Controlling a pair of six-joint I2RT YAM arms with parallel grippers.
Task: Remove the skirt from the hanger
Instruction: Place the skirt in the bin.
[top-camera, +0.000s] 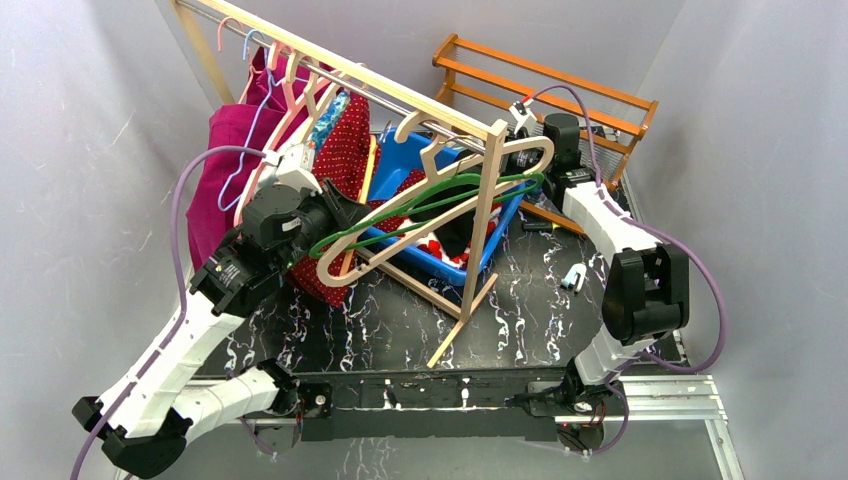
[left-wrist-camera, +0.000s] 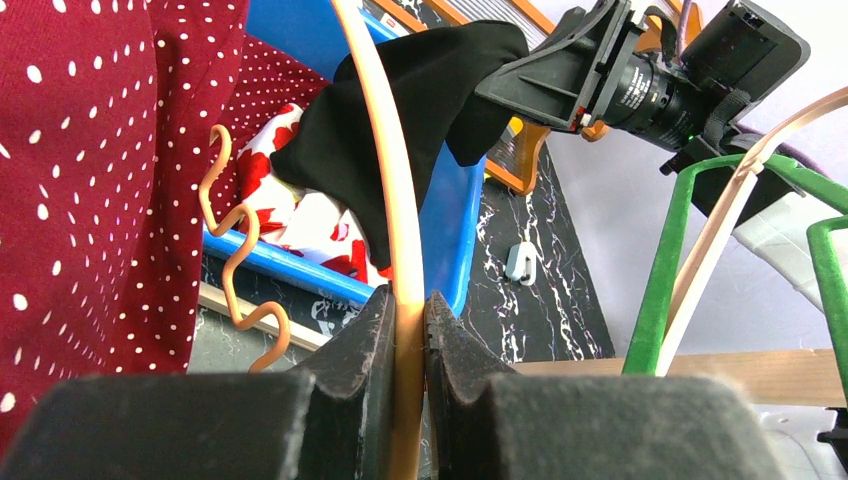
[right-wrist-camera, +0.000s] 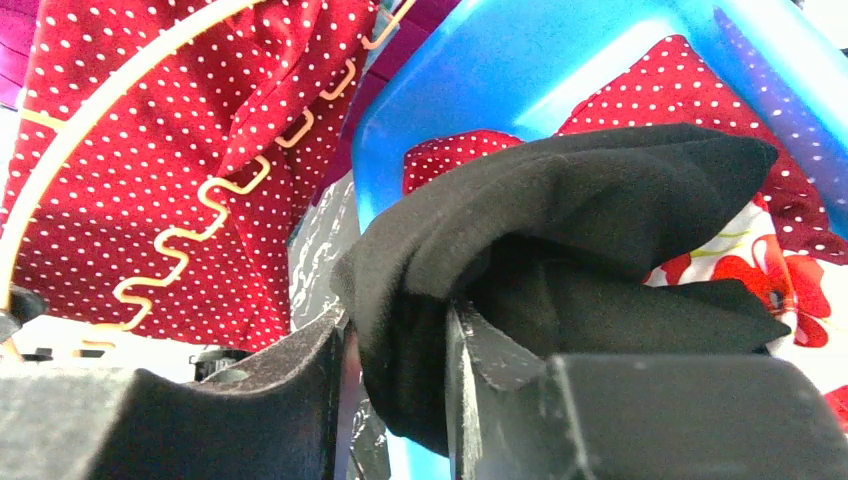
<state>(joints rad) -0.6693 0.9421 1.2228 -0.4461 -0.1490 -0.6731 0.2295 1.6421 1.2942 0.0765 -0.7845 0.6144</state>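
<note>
Left of the blue bin, our left hand was clamped shut on the peach hanger to steady it. Our right hand, jaws partly apart, had the black skirt between them over the bin, off the hanger; we could not tell whether it gripped. Red dotted cloth crowded the left; the bin lay open below.

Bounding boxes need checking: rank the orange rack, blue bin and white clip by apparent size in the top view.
1. orange rack, widest span.
2. blue bin, partly covered, somewhat smaller.
3. white clip, far the smallest.
</note>
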